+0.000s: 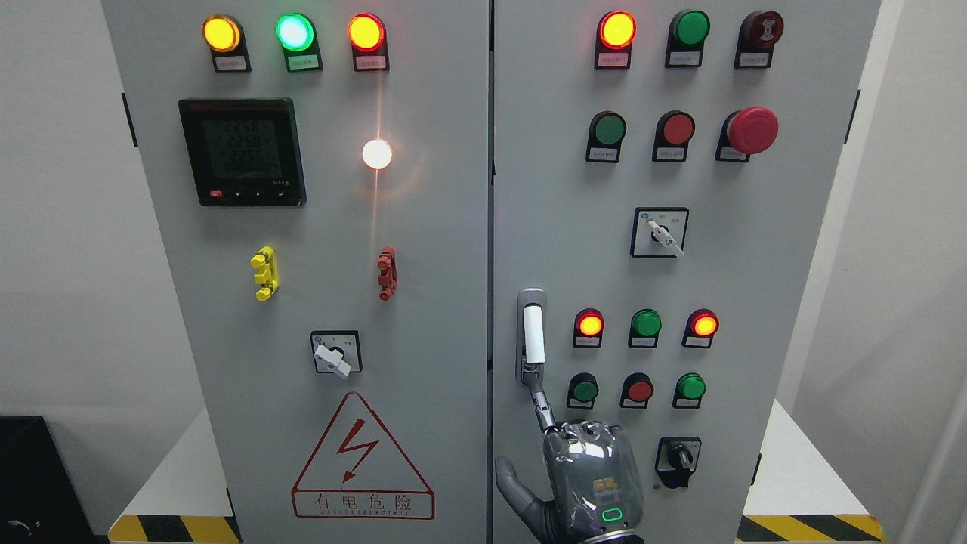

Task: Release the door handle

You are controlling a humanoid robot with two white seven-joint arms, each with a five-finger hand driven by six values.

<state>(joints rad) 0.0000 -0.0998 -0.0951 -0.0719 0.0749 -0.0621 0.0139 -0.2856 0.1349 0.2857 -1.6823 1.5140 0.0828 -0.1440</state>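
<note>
While its index fingertip [533, 375] touches the upright white-sleeved metal door handle [533, 335] just above, the grey robotic right hand [582, 468] grips nothing, other fingers curled.

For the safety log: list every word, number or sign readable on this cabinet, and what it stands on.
"有电危险": on the red warning triangle with a lightning bolt, left door.
Small Latin line under it: too blurred to read.
Digital meter: three rows of digits, too faint to read reliably.
Label plates under the lamps and buttons, e.g.: too small to read.
Selector switch plate: markings unreadable.
Orange logo on the hand: unreadable.
</note>
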